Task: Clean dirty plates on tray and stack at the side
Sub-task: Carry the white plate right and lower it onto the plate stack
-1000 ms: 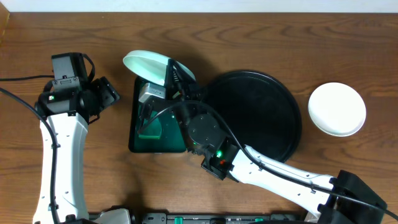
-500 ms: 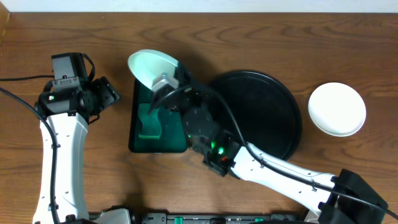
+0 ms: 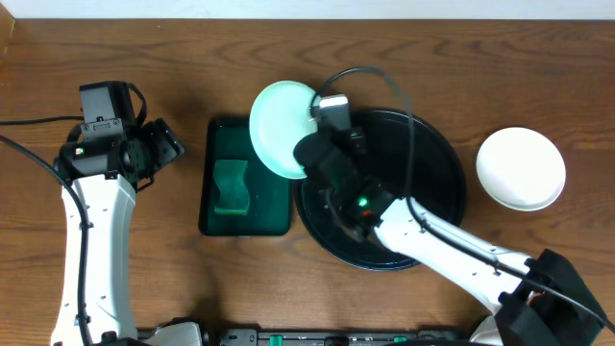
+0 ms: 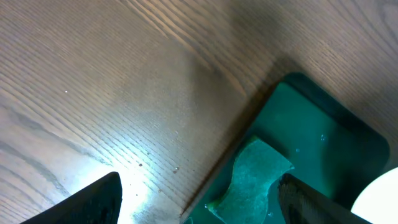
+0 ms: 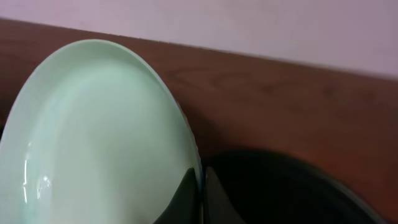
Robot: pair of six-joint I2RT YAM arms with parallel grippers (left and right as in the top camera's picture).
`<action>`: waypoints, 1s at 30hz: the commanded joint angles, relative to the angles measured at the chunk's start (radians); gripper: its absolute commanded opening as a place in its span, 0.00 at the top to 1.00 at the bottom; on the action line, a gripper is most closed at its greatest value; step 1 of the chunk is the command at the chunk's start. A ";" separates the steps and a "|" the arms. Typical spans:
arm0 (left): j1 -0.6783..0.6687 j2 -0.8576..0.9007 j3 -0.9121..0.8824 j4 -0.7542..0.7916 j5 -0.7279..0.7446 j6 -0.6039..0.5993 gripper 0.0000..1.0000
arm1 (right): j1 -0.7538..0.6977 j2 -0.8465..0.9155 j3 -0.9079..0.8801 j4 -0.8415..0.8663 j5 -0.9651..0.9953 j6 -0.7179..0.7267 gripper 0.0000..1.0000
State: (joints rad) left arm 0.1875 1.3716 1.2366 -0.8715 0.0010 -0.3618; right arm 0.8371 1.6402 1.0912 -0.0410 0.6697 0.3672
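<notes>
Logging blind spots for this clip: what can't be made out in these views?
Right end effector: overhead, its own wrist hides its grip on the mint plate.
White plate: overhead, seen straight down; one or a stack cannot be told.
Black tray: overhead, the right arm covers its middle.
Mint plate: right wrist view, lower part cut off by the frame edge.

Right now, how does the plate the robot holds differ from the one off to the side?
The held plate looks pale mint, the side plate white. The held plate is tilted, pinched at its rim by the right gripper; the side plate lies flat on the table. Both are round and shallow.
</notes>
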 commanded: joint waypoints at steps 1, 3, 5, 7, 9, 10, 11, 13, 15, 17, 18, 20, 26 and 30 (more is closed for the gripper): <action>0.004 -0.003 0.012 -0.003 -0.002 0.006 0.20 | -0.045 -0.008 0.012 -0.009 -0.130 0.138 0.99; 0.004 -0.003 0.012 -0.003 -0.002 0.006 0.20 | -0.076 -0.021 0.012 -0.020 -0.211 0.148 0.99; 0.004 -0.003 0.012 -0.003 -0.002 0.006 0.20 | -0.111 -0.038 0.012 -0.039 -0.284 0.178 0.99; 0.004 -0.003 0.012 -0.003 -0.002 0.006 0.20 | -0.152 -0.058 0.012 -0.066 -0.347 0.206 0.99; 0.004 -0.003 0.012 -0.003 -0.002 0.006 0.20 | -0.205 -0.085 0.012 -0.109 -0.412 0.224 0.99; 0.004 -0.003 0.012 -0.003 -0.002 0.006 0.20 | -0.234 -0.100 0.012 -0.132 -0.445 0.224 0.99; 0.004 -0.003 0.012 -0.003 -0.002 0.006 0.20 | -0.259 -0.113 0.012 -0.155 -0.470 0.224 0.99; 0.004 -0.003 0.012 -0.003 -0.002 0.006 0.20 | -0.327 -0.147 0.012 -0.218 -0.519 0.224 0.99; 0.004 -0.003 0.012 -0.003 -0.002 0.006 0.20 | -0.387 -0.176 0.012 -0.273 -0.545 0.224 0.99; 0.004 -0.003 0.012 -0.003 -0.002 0.006 0.20 | -0.449 -0.203 0.012 -0.327 -0.558 0.224 0.99; 0.004 -0.003 0.012 -0.003 -0.002 0.006 0.20 | -0.483 -0.216 0.012 -0.354 -0.559 0.224 0.99; 0.004 -0.003 0.012 -0.003 -0.002 0.006 0.20 | -0.550 -0.237 0.012 -0.402 -0.559 0.223 0.99; 0.004 -0.003 0.012 -0.003 -0.002 0.006 0.20 | -0.786 -0.268 0.012 -0.534 -0.559 0.218 0.99; 0.004 -0.003 0.012 -0.003 -0.002 0.006 0.20 | -0.943 -0.268 0.012 -0.603 -0.558 0.169 0.99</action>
State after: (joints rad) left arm 0.1875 1.3716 1.2366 -0.8715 0.0010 -0.3618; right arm -0.0177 1.3895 1.0912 -0.6258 0.1192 0.5686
